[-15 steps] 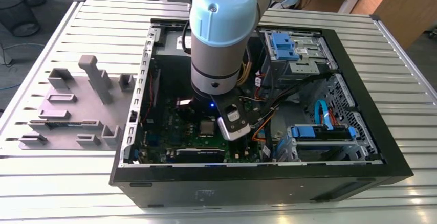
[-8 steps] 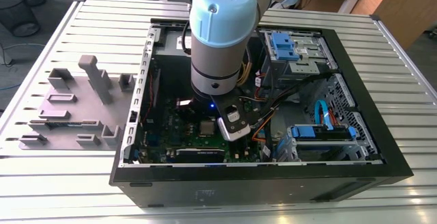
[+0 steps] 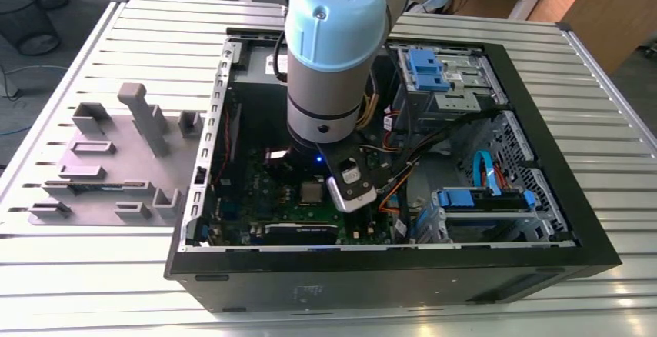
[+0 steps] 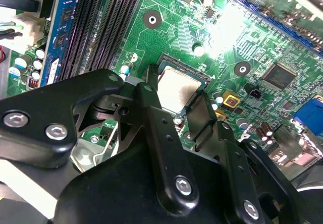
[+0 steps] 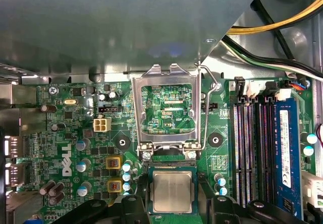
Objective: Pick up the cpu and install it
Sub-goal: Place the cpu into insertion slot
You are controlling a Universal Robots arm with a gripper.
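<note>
Pincer (image 5: 174, 209) straddled the cpu (image 5: 172, 191), which lay flat in the socket (image 5: 171, 166) inside the case (image 3: 390, 275); grip state could not be told. Holder blocks (image 3: 113, 160) stood at the case's 9 o'clock, exterior view.

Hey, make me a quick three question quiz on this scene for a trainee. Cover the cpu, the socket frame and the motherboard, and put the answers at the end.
1. True or false: the cpu lies outside the PC case.
2. The metal frame of the socket is: A) hinged open, B) shut over the cpu, C) taken off the board.
3. Fill in: the motherboard is coloured ___.
Key: 1 false, it is inside the PC case, at the socket. 2 A. 3 green.
</note>
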